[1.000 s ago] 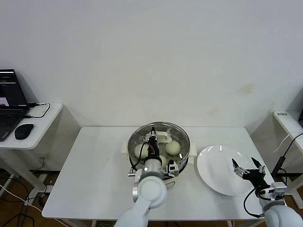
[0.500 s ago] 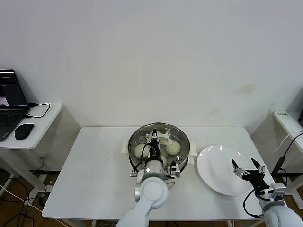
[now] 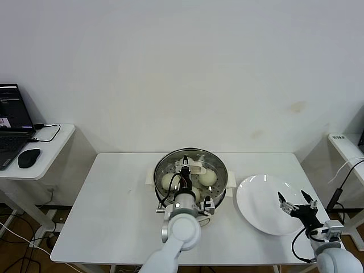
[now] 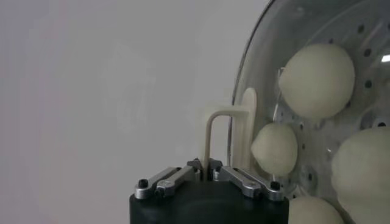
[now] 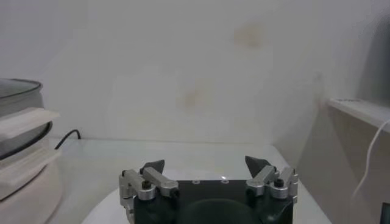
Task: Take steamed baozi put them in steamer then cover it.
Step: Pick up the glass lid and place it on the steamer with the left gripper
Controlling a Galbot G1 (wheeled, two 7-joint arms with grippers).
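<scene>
One white table (image 3: pixel 114 205) fills part of the lower half of the head view. In the middle of it sits the steamer (image 3: pixel 165 196), with the cover (image 3: pixel 217 162) on top, so the buns show only through the glass. The left arm comes up from the near edge and blocks the near part of the pot. Head view gives me two steamed baozi (image 3: pixel 208 177) for sure, one left and one right of the handle; a third is half behind the arm. The left wrist view shows four (image 4: pixel 317 79) under the glass, two cut off at the frame edge.

The left gripper (image 4: pixel 206 163) has its fingers pinched shut on the cover's cream handle (image 4: pixel 247 131), which stands up between them.

One white plate (image 3: pixel 259 199) sits just right of the steamer. The right gripper (image 3: pixel 295 202) hangs over its near-right edge with fingers spread wide, holding nothing. Its arm is mostly cut off.

Far left there's a side table (image 3: pixel 57 139) with one laptop (image 3: pixel 12 122), partly out of frame, and one black mouse (image 3: pixel 28 157).
</scene>
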